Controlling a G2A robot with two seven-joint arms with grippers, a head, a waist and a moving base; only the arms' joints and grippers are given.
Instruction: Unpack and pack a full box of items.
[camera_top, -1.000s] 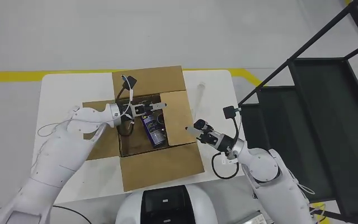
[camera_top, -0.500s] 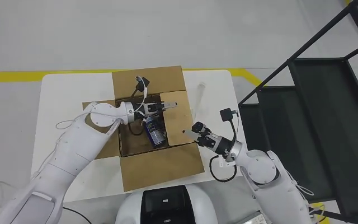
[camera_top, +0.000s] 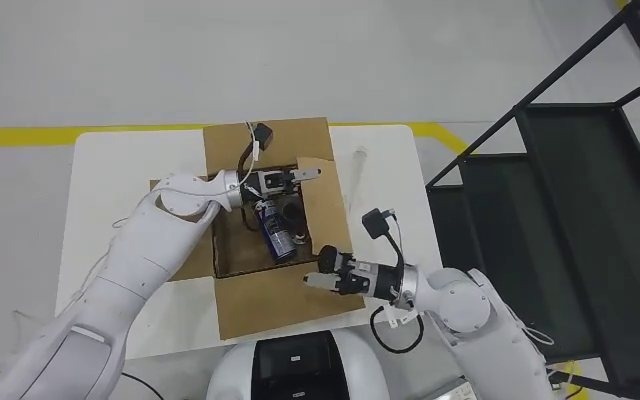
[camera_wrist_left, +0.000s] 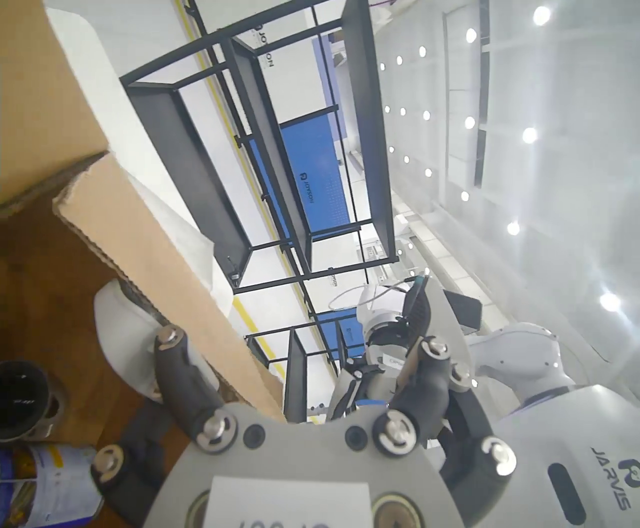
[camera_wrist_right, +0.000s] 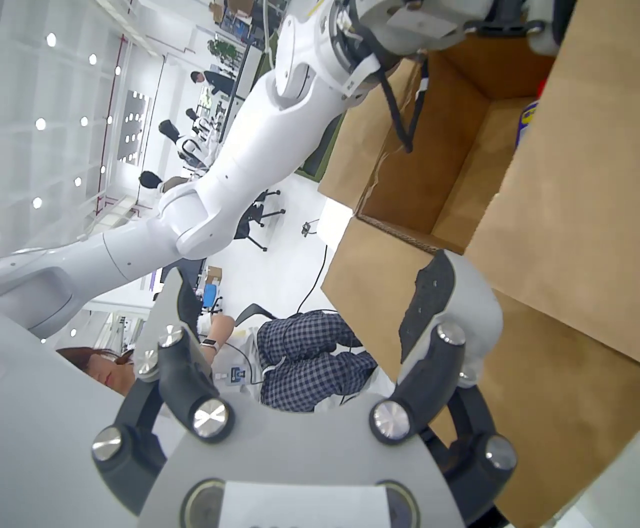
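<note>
The open cardboard box (camera_top: 330, 215) stands mid-table with its flaps spread. Inside lie a blue can (camera_top: 277, 232) and a dark round item (camera_top: 290, 212); the can (camera_wrist_left: 40, 475) also shows beside the dark item (camera_wrist_left: 20, 400) in the left wrist view. My left gripper (camera_top: 300, 178) is open at the box's right wall, and the cardboard edge (camera_wrist_left: 165, 280) runs between its fingers in the view of the left gripper (camera_wrist_left: 270, 310). My right gripper (camera_top: 316, 281) is open at the box's near right corner. In the right gripper's (camera_wrist_right: 305, 280) own view one fingertip (camera_wrist_right: 430, 295) lies against the front flap (camera_wrist_right: 525, 300).
The white table (camera_top: 110, 180) has bare room left of the box. A clear slim object (camera_top: 358, 165) lies right of the box. Black metal steps (camera_top: 560, 180) stand close by the table's right side. A yellow floor line (camera_top: 60, 134) runs behind.
My left gripper has moved back and to the right, from over the can to the box's right wall. My right gripper has swung from the box's right side to its near right corner.
</note>
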